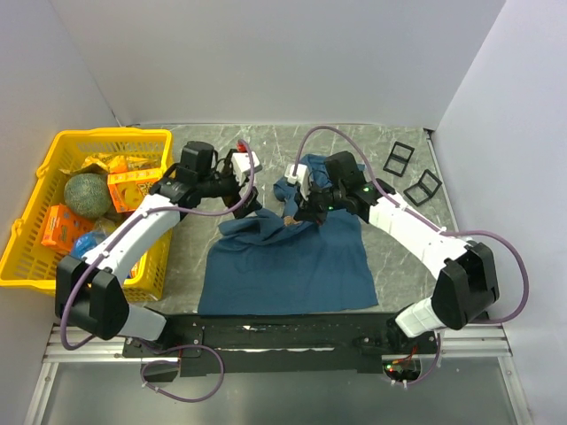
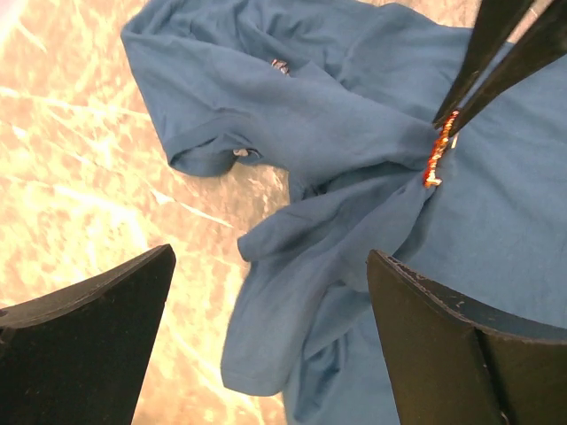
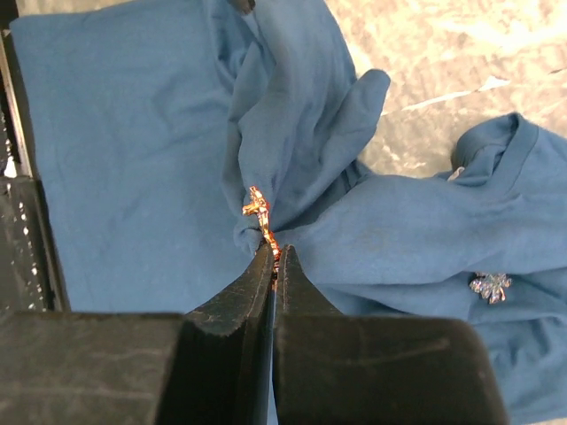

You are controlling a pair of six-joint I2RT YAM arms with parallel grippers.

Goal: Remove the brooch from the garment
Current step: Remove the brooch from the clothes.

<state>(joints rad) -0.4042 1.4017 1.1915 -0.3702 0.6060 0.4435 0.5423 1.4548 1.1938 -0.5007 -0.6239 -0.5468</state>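
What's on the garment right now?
A gold brooch, pinched in the shut right claw, and a silver flower-shaped brooch lying apart from it. Bunched folds of the garment may hide more.

Right hand (image 3: 273, 257) pinched tight on the gold-orange brooch (image 3: 259, 212), fingertips meeting at its lower end. The brooch sits in a bunched-up fold of the blue garment (image 3: 133, 133). Silver flower pin (image 3: 490, 286) on the cloth to the right, near the collar. Marbled desk (image 3: 443, 53) shows top right.
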